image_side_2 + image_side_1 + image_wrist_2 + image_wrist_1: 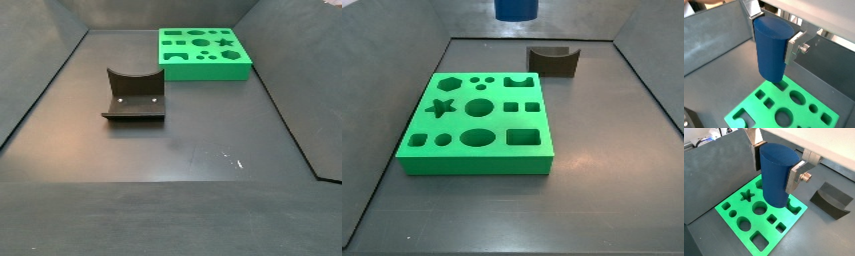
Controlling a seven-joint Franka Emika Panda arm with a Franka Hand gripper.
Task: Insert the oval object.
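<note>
In both wrist views the pincer (pixel 775 159) is clamped on the oval object (pixel 776 174), a tall dark blue peg with smooth sides. One silver finger (pixel 797 175) presses flat against the peg's side, and the opposite finger (pixel 755 147) shows at its far edge. In a wrist view the peg (pixel 771 49) hangs upright in the air, its lower end above the green block (pixel 764 107) and clear of it, between the same two fingers (pixel 795 46).

The green block (pixel 743 221) lies flat on the table (pixel 827 233) below. Its top is cut with holes of many shapes: a star (pixel 747 196), rounds, squares and ovals. Which hole the peg's tip hangs over cannot be told. The fixture (pixel 831 199), a dark bracket with a curved notch, stands just beside the block on the table.

In a side view the green block (pixel 478 124) sits at the left of the table (pixel 603 190), with the fixture (pixel 553 60) behind it toward the back wall. Only the peg's blue lower end (pixel 516 9) shows at the upper edge, high above the table and behind the block.

In a side view the fixture (pixel 134 95) stands nearer, and the green block (pixel 203 52) lies beyond it by the far wall. The table (pixel 187 150) is dark grey, walled on its sides. The pincer and the peg lie outside this view.
</note>
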